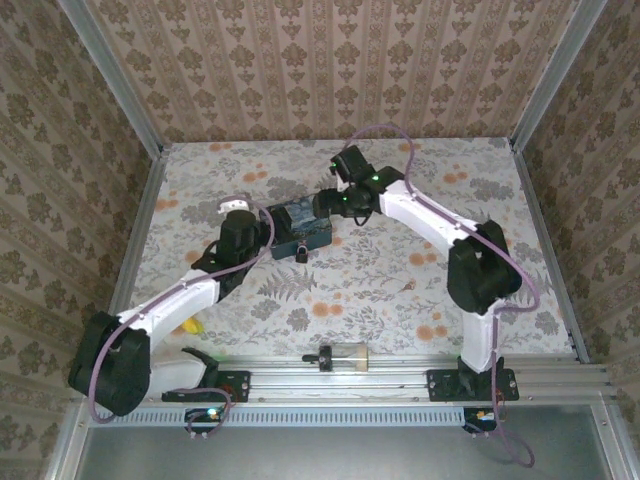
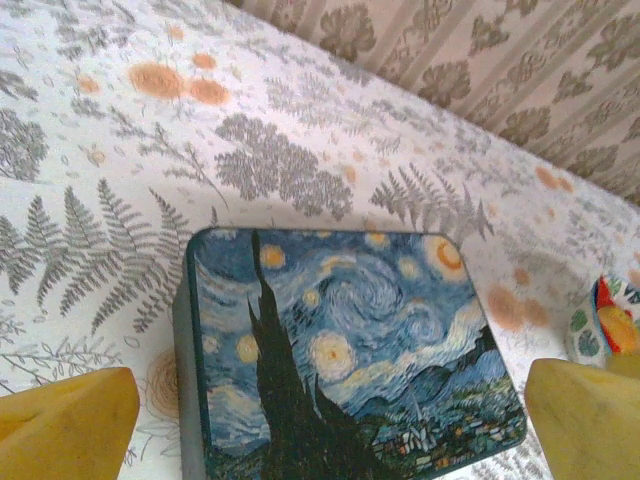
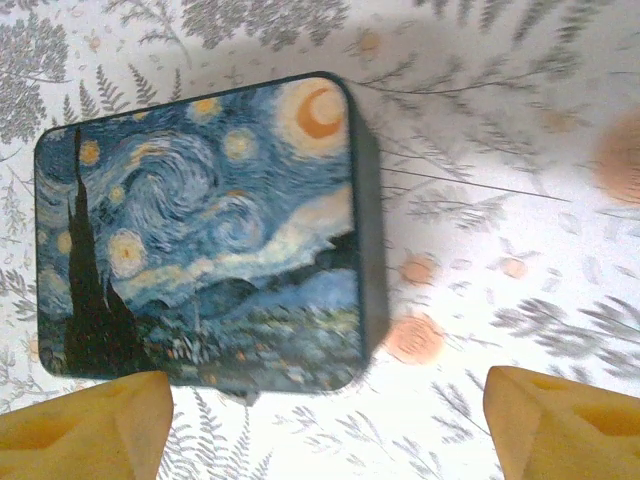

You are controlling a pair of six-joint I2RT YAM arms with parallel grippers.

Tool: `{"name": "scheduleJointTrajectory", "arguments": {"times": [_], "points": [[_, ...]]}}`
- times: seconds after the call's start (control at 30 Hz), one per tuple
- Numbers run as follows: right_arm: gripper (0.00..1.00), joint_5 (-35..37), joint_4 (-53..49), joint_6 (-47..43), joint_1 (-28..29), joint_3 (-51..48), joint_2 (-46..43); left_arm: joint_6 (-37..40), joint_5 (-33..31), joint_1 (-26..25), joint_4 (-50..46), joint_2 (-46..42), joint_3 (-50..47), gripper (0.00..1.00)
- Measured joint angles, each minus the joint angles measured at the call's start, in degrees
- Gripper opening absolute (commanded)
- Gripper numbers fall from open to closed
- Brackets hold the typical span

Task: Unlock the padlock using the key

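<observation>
Jaws of the left gripper [image 2: 325,430] and right gripper [image 3: 325,425] stand released, gripping nothing, above the floral table [image 1: 400,300]. Blue swirl-painted box [image 1: 300,222] lies beneath both. Clear container [image 1: 340,355] rests on the rail [image 1: 400,382], well nearer than the box. Padlock [image 1: 300,255], black, touches the box's near side.

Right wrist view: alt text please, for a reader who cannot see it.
A blue swirl-painted box with rounded corners lies on a fern-and-flower tablecloth, seen from above. The right gripper hangs open above it, its two yellow fingertips in the picture's lower corners, holding nothing.
</observation>
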Motion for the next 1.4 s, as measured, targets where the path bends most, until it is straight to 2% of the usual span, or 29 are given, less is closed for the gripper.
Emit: {"name": "scheduleJointTrajectory", "arguments": {"times": [0.2, 0.43, 0.63, 0.87, 1.07, 1.4], "points": [[0.65, 5.2, -2.23, -0.31, -0.37, -12.11, -9.84, 2.73, -1.03, 0.7, -2.01, -1.81, 0.0, 1.0], [0.49, 9.42, -10.29, 0.31, -0.39, -28.28, -18.38, 4.7, -0.09, 2.29, -1.88, -1.4, 0.0, 1.0], [0.48, 9.84, -12.9, 1.84, -2.34, -37.66, -24.02, 5.51, 2.29, 2.67, -0.57, 1.36, 0.33, 1.0], [0.46, 4.59, -9.57, 2.05, -10.56, -44.78, -28.76, 5.51, 5.25, 2.67, 0.24, 2.78, 1.03, 1.0], [0.42, -0.44, -5.46, 1.42, -14.21, -47.58, -29.07, 5.49, 6.49, 2.67, 0.66, 2.8, 1.2, 1.0], [0.38, -2.78, -1.25, 0.15, -16.41, -47.76, -25.38, 5.42, 7.19, 2.67, 0.68, 2.8, 1.4, 1.0]]}}
